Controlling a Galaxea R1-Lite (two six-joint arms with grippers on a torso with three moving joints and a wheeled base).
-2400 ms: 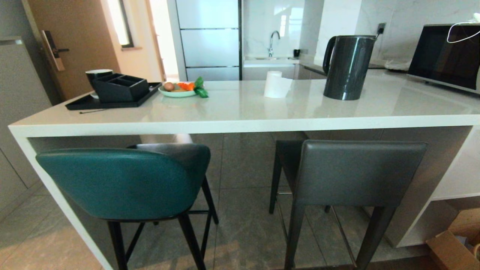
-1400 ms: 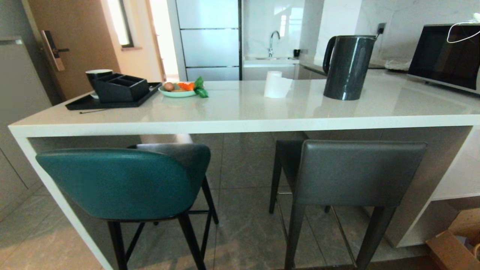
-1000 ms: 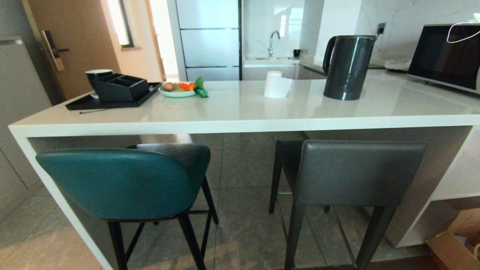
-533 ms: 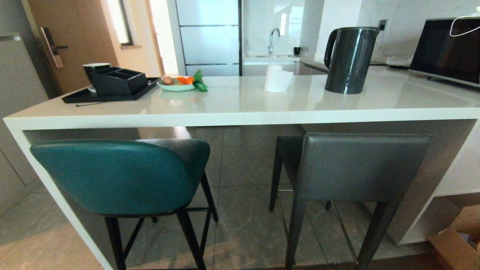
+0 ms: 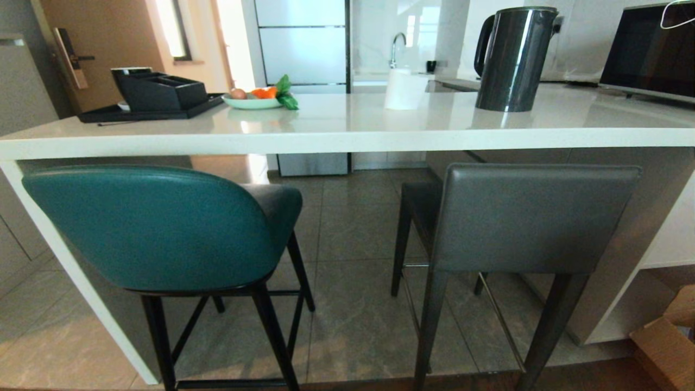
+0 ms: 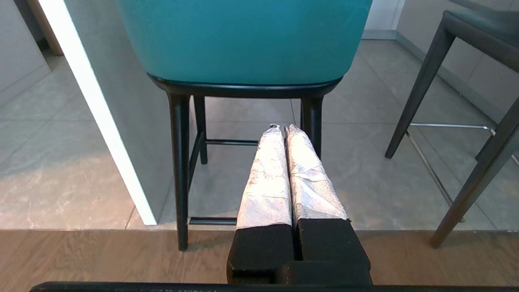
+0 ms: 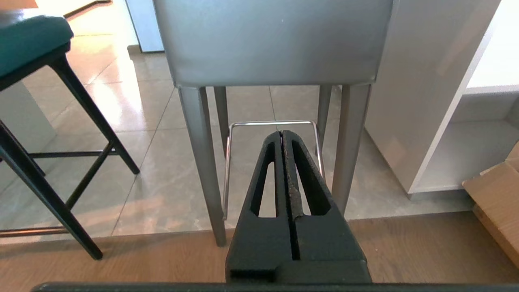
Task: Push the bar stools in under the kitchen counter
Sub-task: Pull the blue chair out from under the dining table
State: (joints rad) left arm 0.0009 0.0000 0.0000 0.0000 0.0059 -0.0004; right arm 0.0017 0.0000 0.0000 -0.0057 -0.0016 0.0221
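We're low at the counter (image 5: 347,138) edge, its glossy white top running right across the head view. On it: a black tray (image 5: 141,112) with an organiser at the left end, a plate (image 5: 252,102) of food beside it, a white roll (image 5: 404,89) mid-counter, a dark kettle (image 5: 513,60) further right, and a black screen (image 5: 649,51) at the far right. Behind, a tap (image 5: 398,46), pale cabinet fronts and a wooden door at the left.

The teal stool (image 5: 157,228) stands on the left by the white end leg (image 5: 65,260), its back out in front of the counter edge. The grey stool (image 5: 535,217) stands on the right, near the white shelves (image 5: 668,244), its back likewise out in front. Grey floor tiles (image 5: 353,326) under both; a wood strip nearest us, and a cardboard box (image 5: 665,347) in the right corner.

Left gripper (image 6: 282,129), foil-wrapped fingers pressed together, holding nothing, points at the teal stool's legs without touching. Right gripper (image 7: 282,133), black fingers closed and empty, points at the grey stool's chrome footrest (image 7: 269,123), clear of it.
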